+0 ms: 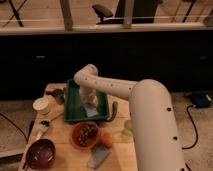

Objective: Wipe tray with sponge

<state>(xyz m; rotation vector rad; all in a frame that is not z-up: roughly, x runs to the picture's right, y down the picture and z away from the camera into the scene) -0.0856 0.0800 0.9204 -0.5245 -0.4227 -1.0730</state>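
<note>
The sponge lies inside the dark green tray near its front rim, directly under the gripper, whose hold, closed or apart, cannot be told, the tray resting on the wooden worktop behind an orange-brown bowl.

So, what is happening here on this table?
A one-armed robot is reaching over a wooden table into a dark green tray. Its gripper is down inside the tray, right above a small pale blue sponge that lies on the tray floor near the front rim. Whether it grips the sponge cannot be seen. An orange-brown bowl, a dark bowl, a white cup and a grey block stand around the tray.
</note>
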